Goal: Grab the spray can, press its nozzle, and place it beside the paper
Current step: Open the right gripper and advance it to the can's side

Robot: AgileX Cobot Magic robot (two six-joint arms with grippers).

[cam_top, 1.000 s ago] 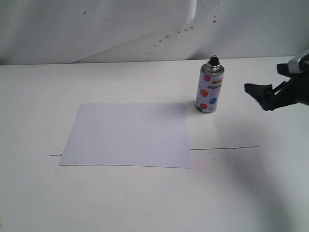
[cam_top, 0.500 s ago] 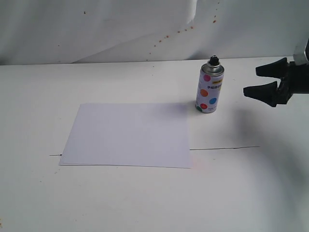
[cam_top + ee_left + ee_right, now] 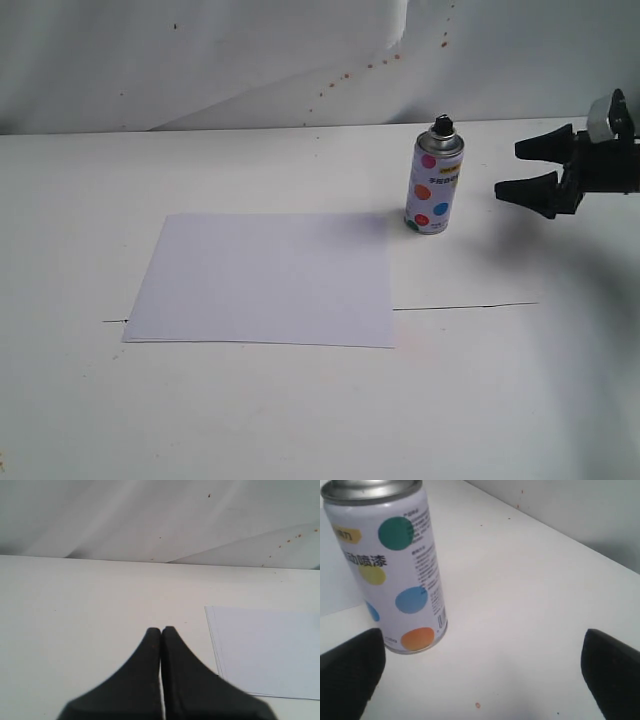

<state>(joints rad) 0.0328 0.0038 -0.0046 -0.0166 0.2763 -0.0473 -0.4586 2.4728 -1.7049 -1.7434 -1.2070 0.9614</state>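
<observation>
**Spray can upright by the paper, right hand spread beside it**

Our left hand hangs over the white table with its two dark fingers pressed together and nothing between them. Its wrist view shows the paper near it. In the exterior view we see the paper lying flat and blank. The spray can stands upright on the table at 2 o'clock from the sheet's middle, just beside its corner. The black nozzle tops the can's silver shoulder. At 3 o'clock from the can, near it but apart, our right hand has its fingers spread wide. They hold nothing, and their tips point toward 9 o'clock, at the can.
</observation>
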